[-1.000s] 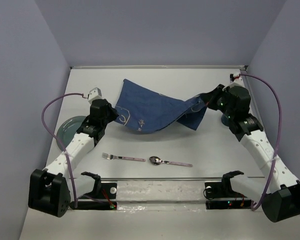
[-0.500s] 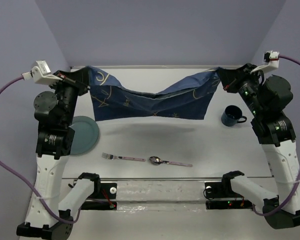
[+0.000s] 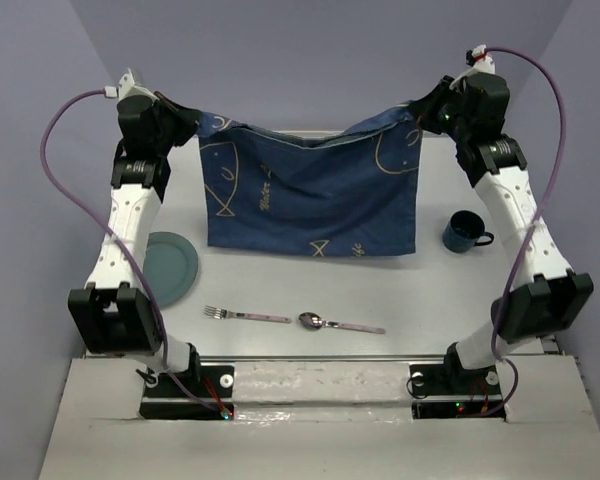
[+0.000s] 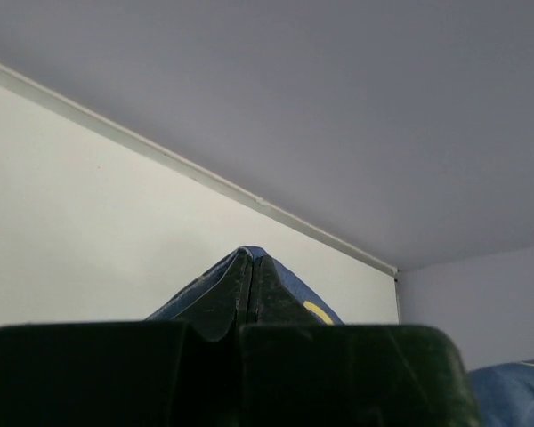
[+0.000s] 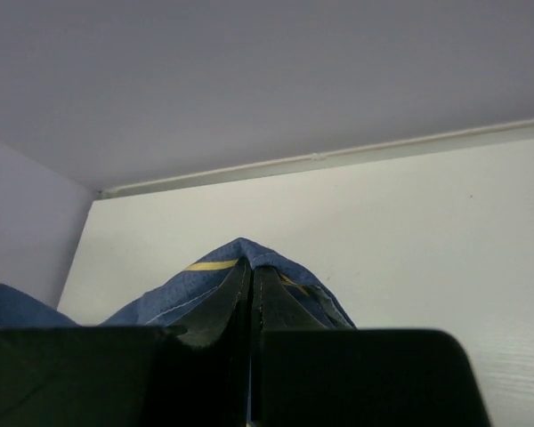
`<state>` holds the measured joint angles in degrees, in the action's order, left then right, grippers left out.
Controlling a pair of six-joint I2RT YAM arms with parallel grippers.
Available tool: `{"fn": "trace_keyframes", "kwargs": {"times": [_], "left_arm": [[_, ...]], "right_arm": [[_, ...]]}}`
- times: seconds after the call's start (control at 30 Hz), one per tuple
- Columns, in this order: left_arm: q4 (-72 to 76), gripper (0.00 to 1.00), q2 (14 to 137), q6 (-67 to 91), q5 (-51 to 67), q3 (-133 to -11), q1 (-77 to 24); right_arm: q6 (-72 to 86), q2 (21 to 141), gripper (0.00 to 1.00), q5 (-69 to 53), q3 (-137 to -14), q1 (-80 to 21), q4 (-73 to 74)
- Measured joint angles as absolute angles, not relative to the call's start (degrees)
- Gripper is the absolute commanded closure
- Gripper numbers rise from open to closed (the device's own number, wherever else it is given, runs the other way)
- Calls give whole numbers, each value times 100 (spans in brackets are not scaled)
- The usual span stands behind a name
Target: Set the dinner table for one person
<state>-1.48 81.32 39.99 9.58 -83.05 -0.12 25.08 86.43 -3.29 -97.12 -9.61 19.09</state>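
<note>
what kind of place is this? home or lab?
Likely a lab test cell: bare purple walls box in the white tabletop, left arm and right arm bolted at its near edge.

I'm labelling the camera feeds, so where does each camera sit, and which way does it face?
Top external: fixed above and behind the bases, looking down at the dinner table; both arms show, holding up the blue cloth.
Left wrist: on the left arm, looking across the table to the wall; left fingers shut on a cloth corner.
Right wrist: likewise; right fingers pinch the other corner.
Shared: the cloth appears in all three views.
</note>
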Motion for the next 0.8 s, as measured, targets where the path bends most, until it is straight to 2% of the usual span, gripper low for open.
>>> {"fn": "trace_keyframes", "kwargs": {"times": [0.1, 0.27, 0.43, 0.6, 0.8], "left_arm": [[-305, 100, 8750, 4064, 1149, -8882, 148], [-274, 100, 8785, 4086, 1347, -9487, 276], [381, 100, 8014, 4119, 1474, -8656, 307], [1122, 100, 7227, 4235, 1619, -6490, 379], [1229, 100, 7489, 4362, 1682, -4436, 497]], "right_arm": [[2510, 9277, 100, -416, -10285, -738, 2032], [2502, 9393, 100, -567, -10857, -497, 2080], [2488, 8809, 100, -698, -10527, -464, 1828], [2620, 7765, 100, -954, -8226, -464, 1138], [2880, 7583, 100, -1017, -5653, -456, 864]]}}
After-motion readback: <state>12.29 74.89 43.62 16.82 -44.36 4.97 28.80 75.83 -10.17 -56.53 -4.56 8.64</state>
